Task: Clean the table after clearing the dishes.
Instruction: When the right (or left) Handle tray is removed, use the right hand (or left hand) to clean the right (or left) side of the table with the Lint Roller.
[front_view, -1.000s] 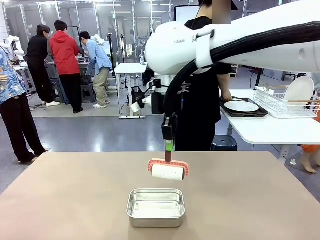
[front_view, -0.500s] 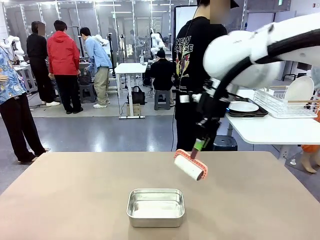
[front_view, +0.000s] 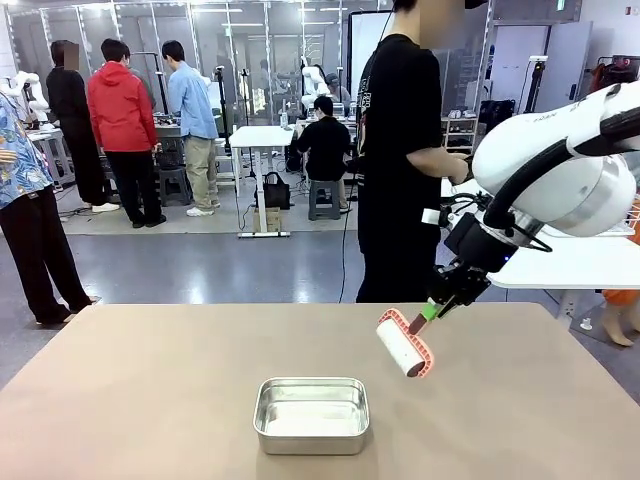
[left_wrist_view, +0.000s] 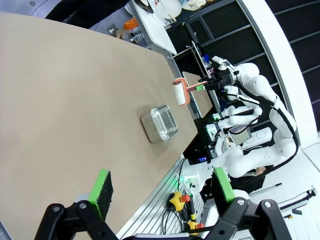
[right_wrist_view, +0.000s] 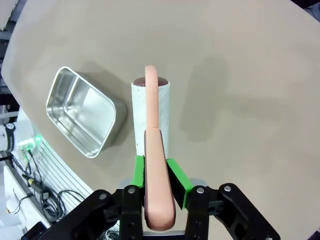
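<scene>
My right gripper (front_view: 438, 306) is shut on the pink handle of a lint roller (front_view: 403, 343), whose white roll hangs tilted a little above the beige table (front_view: 150, 400), right of the middle. The right wrist view shows the green pads (right_wrist_view: 139, 170) clamping the handle, with the roller (right_wrist_view: 150, 117) pointing away from the gripper (right_wrist_view: 159, 175). My left gripper (left_wrist_view: 162, 187) is open with nothing between its fingers, high over the table (left_wrist_view: 65, 100). The dishes are hidden behind my right arm in the front view.
A small square steel pan (front_view: 312, 413) stands near the table's front edge, left of the roller; it also shows as the pan (right_wrist_view: 81, 111) and the pan (left_wrist_view: 159, 123). A person in black (front_view: 400, 150) stands at the far side, facing a white side table (front_view: 560, 265).
My right arm has swung from the table's middle to the right with the roller, which now tilts. The person has turned toward the white side table.
</scene>
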